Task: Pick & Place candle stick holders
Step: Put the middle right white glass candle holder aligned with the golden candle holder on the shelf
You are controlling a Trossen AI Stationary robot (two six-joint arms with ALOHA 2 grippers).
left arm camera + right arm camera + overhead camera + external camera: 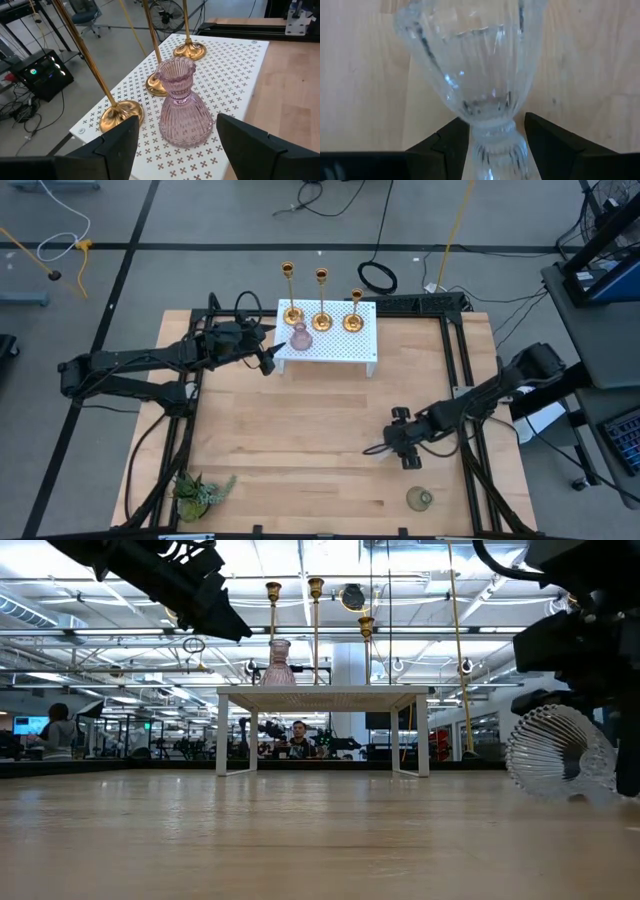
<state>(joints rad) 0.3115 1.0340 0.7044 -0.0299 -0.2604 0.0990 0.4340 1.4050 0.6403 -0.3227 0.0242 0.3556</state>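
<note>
Three gold candlesticks (321, 318) stand by their round bases on the white perforated rack (350, 352) at the table's far side. The pink glass holder (181, 107) stands upright on the rack in front of them. My left gripper (268, 360) is open at the rack's left front corner; its fingers stand on either side of the pink holder, apart from it. My right gripper (393, 442) is low over the table's right middle, shut on the clear glass holder (480, 65). The green glass holder (420, 499) stands on the table near the front edge. My right gripper pinches the clear holder's narrow neck (492, 131) between its two fingers. The fingers come from the table's right side, slanting down, and lie along the holder from its base end. The holder (555, 755) lies tilted on its side, its flared mouth toward the left. Whether it rests on the table I cannot tell.
A green plant sprig (200, 492) lies at the table's near left corner. Black frame rails run along the table's left and right sides (462, 380). Bare wood lies between the rack and the front edge.
</note>
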